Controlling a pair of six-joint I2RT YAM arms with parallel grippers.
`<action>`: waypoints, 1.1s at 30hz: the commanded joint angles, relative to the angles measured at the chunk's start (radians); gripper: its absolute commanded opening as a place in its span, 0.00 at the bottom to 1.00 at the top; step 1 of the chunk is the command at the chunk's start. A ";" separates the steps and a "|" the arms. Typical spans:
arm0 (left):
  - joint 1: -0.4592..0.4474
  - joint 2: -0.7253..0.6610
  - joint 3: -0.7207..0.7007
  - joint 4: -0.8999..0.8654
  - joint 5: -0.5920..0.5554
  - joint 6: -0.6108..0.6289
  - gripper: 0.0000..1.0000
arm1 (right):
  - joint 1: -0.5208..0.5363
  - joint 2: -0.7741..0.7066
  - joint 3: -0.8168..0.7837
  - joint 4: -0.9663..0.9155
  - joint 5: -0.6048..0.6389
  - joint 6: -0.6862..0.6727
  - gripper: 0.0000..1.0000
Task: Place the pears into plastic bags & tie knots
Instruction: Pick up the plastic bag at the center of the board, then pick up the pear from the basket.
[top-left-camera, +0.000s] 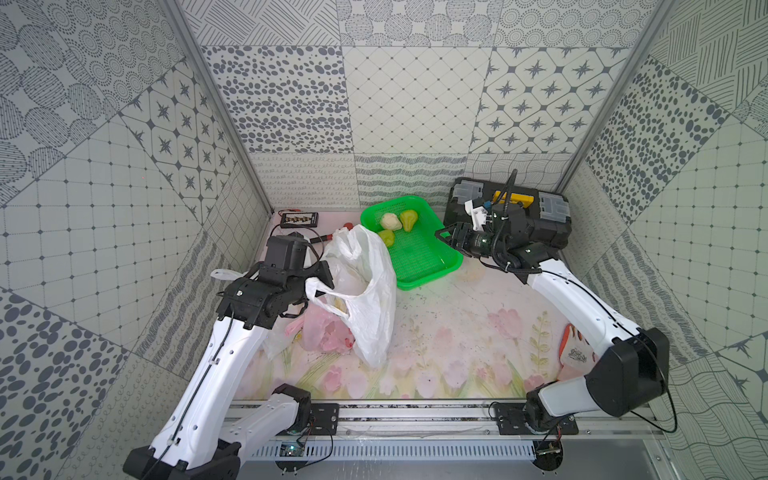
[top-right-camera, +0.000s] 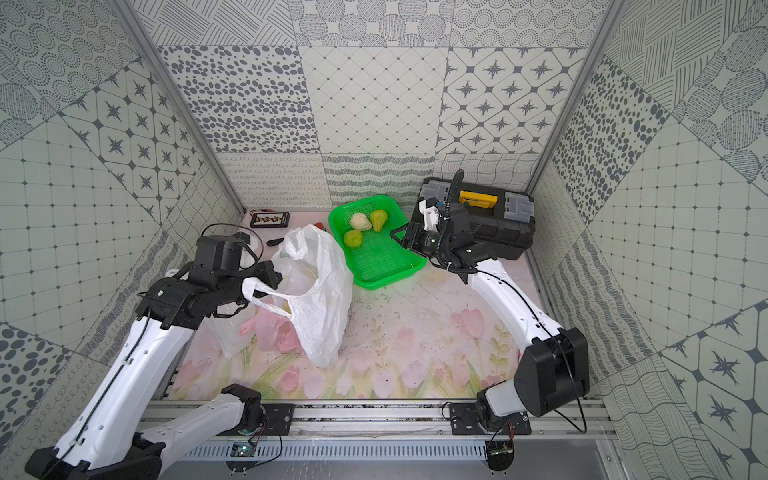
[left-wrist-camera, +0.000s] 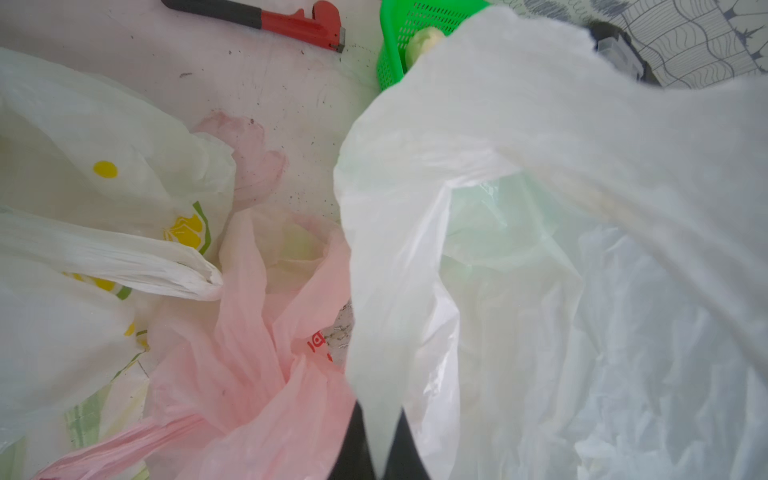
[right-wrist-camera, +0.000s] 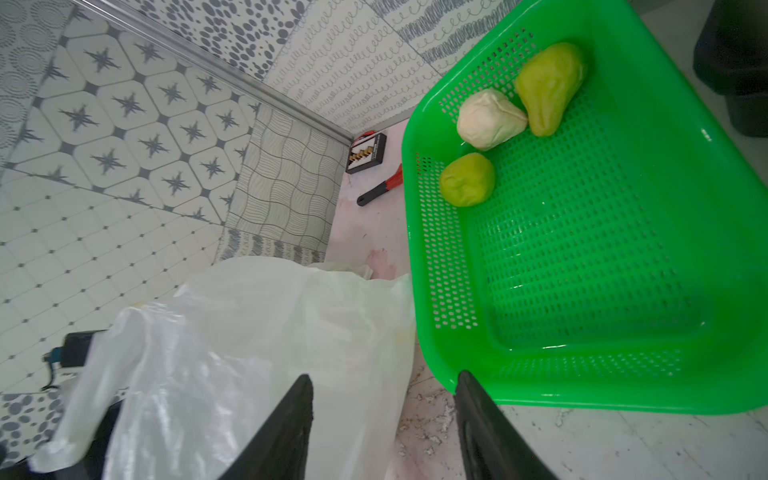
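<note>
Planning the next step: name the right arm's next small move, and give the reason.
Probably reach the right tool forward into the green basket toward the pears. Its jaws stand open and empty beside the basket's rim, three pears lie inside, and the left tool holds the white bag open by a handle.

Pears in basket, bags left of basket

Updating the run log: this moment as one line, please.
left gripper: shut on white bag | right gripper: open, empty, near green basket | pears: three in green basket | pink bag: beside white bag
</note>
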 joint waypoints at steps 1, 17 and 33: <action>0.024 -0.002 0.091 -0.034 -0.125 0.025 0.00 | 0.027 0.118 0.076 -0.079 0.187 -0.082 0.55; 0.024 0.172 0.213 -0.038 0.001 0.189 0.00 | 0.204 0.866 0.756 -0.050 0.355 -0.141 0.71; 0.024 0.196 0.182 -0.005 0.083 0.183 0.00 | 0.220 1.255 1.303 -0.270 0.474 -0.144 0.68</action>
